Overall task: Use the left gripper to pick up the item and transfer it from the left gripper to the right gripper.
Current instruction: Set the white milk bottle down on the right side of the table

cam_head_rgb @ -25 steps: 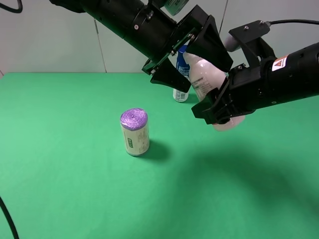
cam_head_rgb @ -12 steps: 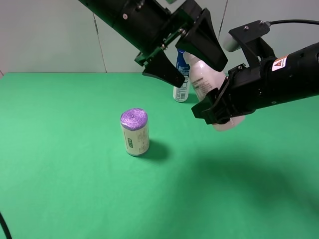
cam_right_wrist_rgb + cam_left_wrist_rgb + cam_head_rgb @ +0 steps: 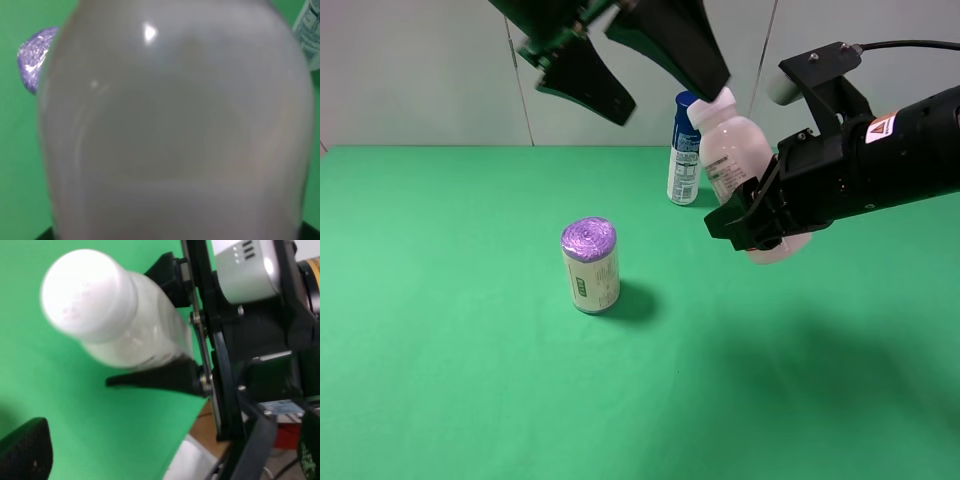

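Observation:
The item, a pale pinkish-white bottle (image 3: 733,150) with a white cap, hangs tilted in the air, cap up. My right gripper (image 3: 762,214), on the arm with the triangle sticker, is shut on its lower body. My left gripper (image 3: 668,98) is open, up and to the left of the cap, clear of the bottle. In the left wrist view the bottle (image 3: 115,325) sits in the right gripper's black fingers (image 3: 160,380), and one of my own left fingertips (image 3: 25,450) stands apart from it. The bottle (image 3: 175,125) fills the right wrist view.
A roll of purple plastic bags stands upright on the green table (image 3: 470,350), left of centre. A blue-capped spray can (image 3: 684,160) stands at the back, behind the bottle. A pale wall (image 3: 420,80) runs along the table's far edge.
My left gripper has risen up and to the left. The right gripper has kept the bottle still.

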Tool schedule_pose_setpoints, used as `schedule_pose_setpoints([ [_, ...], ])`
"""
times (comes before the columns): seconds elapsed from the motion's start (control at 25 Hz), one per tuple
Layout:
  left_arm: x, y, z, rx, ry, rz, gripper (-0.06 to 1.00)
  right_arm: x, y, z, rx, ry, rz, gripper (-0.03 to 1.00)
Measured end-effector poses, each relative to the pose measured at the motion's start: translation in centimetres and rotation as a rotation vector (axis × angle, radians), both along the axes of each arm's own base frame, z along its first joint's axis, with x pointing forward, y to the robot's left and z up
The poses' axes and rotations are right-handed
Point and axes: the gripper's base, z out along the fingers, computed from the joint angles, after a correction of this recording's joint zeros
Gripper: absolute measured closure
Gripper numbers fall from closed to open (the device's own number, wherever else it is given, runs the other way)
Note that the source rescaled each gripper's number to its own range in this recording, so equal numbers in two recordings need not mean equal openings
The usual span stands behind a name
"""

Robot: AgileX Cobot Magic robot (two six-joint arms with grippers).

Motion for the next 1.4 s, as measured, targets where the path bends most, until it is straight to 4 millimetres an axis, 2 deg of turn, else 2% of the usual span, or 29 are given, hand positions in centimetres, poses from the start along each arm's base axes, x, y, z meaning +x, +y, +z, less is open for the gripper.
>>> schedule_pose_setpoints([
  [0.24,-2.3,3.2,3.1,0.1,-0.11,0.09,-0.01,0.0,0.0,0.0,0.0,0.0,0.0,0.89],
  [0.44,-4.5,6.6,5.6,0.198,-0.226,0.204,-0.01,0.0,0.0,0.0,0.0,0.0,0.0,0.89],
  [0.6,-6.7,9.5,6.1,0.264,-0.288,0.305,-0.01,0.0,0.0,0.0,0.0,0.0,0.0,0.89],
  [0.8,-10.0,13.0,4.0,0.348,-0.308,0.379,-0.01,0.1,0.0,0.0,0.003,-0.007,-0.003,0.89],
  [1.0,-14.4,15.8,0.3,0.351,-0.285,0.378,-0.01,0.1,0.0,0.1,0.005,-0.011,-0.005,0.89],
  [1.2,-18.9,18.9,-3.3,0.292,-0.342,0.398,-0.01,0.1,0.0,0.1,0.005,-0.013,-0.006,0.89],
  [1.4,-22.9,21.7,-5.6,0.176,-0.454,0.433,-0.01,0.1,0.0,0.1,0.005,-0.013,-0.006,0.89],
])
